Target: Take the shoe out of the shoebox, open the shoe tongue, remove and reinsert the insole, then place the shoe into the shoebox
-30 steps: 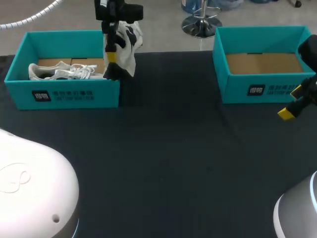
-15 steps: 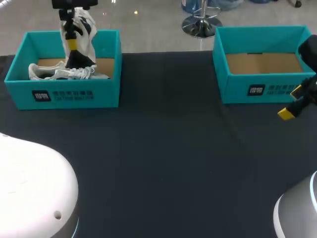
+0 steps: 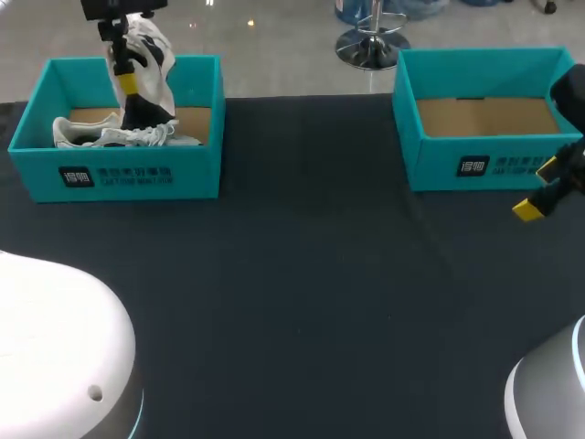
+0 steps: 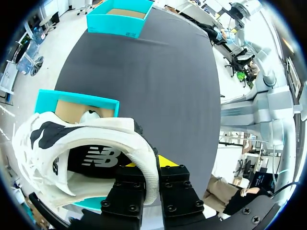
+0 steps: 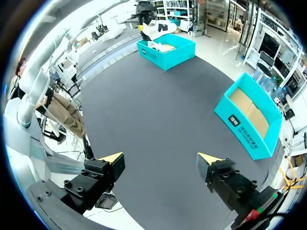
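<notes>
Left hand (image 4: 153,165) is closed down to a narrow gap, pinching only the collar rim of the shoe (image 3: 151,55). The shoe hangs over the left shoebox (image 3: 128,174), its lower end near the second shoe (image 3: 101,135) lying inside. I can't tell whether they touch. Main risk, as I read it: the grip is on one thin, soft edge with the whole shoe dangling off it, so any quick swing could let the rim peel out of the fingers and drop the shoe onto the other one. Second risk is the hanging end catching the second shoe's loose laces or the box wall on a sideways move and dragging the box across the desk (image 3: 311,293). I'd lift clear first, then go slow. Right hand (image 5: 159,160) is wide open, holding nothing, parked just in front of the right shoebox (image 3: 484,165) and well apart from the shoe, so it can't help steady things yet. Orientation: the shoe's long axis is near upright, leaning slightly, and the opening faces back toward my wrist, with the dark insole showing in the left wrist view. I can't tell for sure whether toe or heel is the low end.
</notes>
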`<act>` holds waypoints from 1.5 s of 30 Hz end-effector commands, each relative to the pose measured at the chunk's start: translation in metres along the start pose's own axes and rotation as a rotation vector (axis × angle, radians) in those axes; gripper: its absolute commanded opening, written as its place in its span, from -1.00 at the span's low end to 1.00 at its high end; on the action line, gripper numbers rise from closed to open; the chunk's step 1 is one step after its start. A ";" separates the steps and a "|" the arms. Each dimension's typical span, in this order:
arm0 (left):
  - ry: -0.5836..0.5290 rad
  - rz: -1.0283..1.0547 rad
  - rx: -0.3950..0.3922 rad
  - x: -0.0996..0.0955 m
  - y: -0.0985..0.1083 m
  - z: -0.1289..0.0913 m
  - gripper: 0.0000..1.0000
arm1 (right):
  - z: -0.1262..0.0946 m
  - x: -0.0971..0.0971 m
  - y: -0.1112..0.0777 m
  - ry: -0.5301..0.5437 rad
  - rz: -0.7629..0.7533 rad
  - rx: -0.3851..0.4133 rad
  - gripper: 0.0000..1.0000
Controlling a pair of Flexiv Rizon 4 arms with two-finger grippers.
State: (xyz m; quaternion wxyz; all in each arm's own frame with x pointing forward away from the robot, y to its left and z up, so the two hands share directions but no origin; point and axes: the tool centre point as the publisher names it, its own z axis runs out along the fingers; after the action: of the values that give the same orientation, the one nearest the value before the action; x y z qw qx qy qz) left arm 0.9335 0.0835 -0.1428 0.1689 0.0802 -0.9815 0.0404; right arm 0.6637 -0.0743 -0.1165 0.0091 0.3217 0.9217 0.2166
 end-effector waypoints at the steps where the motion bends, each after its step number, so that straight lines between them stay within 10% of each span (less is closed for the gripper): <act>1: -0.012 0.007 -0.021 -0.008 0.008 -0.004 -1.00 | 0.001 -0.003 0.003 0.004 0.000 0.007 1.00; 27: -0.035 0.109 -0.098 -0.158 0.099 -0.050 -1.00 | 0.001 -0.003 0.003 0.004 0.000 0.007 1.00; 45: -0.033 0.119 -0.121 -0.201 0.113 -0.047 -1.00 | 0.001 -0.003 0.003 0.004 0.000 0.007 1.00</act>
State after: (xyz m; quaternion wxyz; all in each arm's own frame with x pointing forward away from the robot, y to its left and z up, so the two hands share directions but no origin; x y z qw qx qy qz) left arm 1.1104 0.2268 -0.1761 0.1300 0.0121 -0.9914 -0.0103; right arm 0.6641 -0.0740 -0.1162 0.0089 0.3215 0.9219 0.2162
